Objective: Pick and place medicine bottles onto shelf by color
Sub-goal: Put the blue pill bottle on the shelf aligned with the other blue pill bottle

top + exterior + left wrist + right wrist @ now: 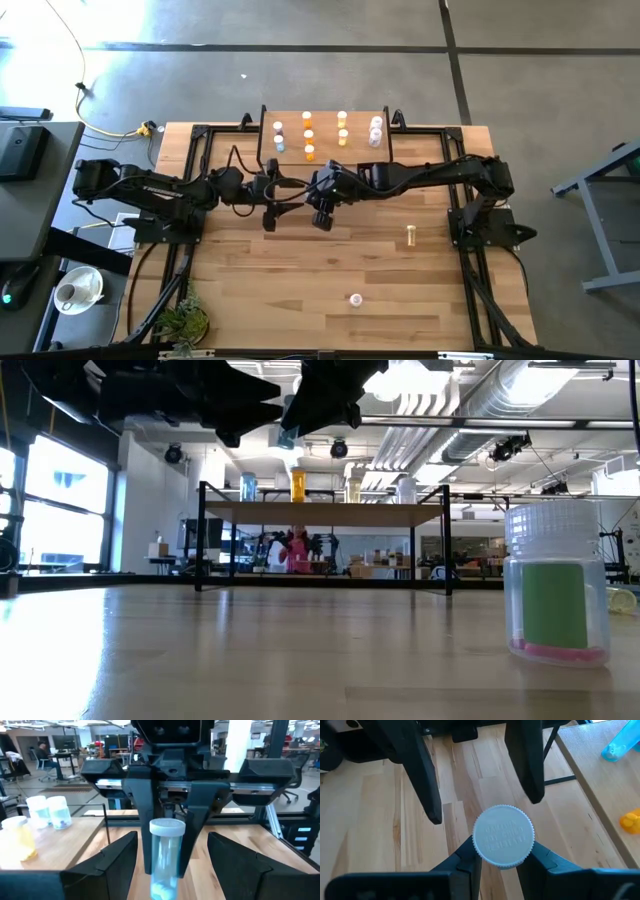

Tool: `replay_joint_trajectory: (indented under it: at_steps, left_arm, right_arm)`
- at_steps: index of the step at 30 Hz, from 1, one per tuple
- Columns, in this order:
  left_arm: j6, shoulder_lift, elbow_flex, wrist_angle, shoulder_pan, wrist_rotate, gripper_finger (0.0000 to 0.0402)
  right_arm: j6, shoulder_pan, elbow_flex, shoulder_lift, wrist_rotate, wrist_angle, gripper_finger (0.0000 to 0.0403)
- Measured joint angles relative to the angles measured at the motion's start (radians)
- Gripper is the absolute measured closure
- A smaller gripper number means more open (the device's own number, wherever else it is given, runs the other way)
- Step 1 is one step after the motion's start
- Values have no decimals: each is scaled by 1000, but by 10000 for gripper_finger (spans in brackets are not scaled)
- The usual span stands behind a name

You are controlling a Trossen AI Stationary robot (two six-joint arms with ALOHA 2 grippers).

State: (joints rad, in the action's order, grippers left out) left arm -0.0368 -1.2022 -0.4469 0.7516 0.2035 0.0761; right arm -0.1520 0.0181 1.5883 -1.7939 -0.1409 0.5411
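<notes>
A pale blue bottle [164, 856] is held upright above the table's middle, clamped between the fingers of the right gripper [503, 854]. The left gripper [270, 216] is seen just beside it, jaws spread wide and empty, fingers flanking the bottle. Other bottles are lined up on the shelf [322, 152] just beyond.

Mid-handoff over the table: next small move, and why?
Probably close the left hand on the blue bottle. The right hand grips it just under the cap, and the left fingers stand open on both sides of it.
</notes>
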Motion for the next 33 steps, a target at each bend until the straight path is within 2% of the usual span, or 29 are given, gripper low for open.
replay_joint_trajectory:
  at_steps: [6,14,23,33]
  left_arm:
    - [0,-4,-46,-37,0,-4,172]
    - [0,-45,-120,-174,0,-2,172]
    - [-2,-68,-130,-172,0,-9,173]
    - [-27,-68,-130,-172,0,10,217]
  right_arm:
    - [0,0,0,0,0,0,318]
    - [3,0,0,0,-4,5,318]
    - [1,0,-1,0,-4,18,318]
    - [0,0,-1,0,-3,62,318]
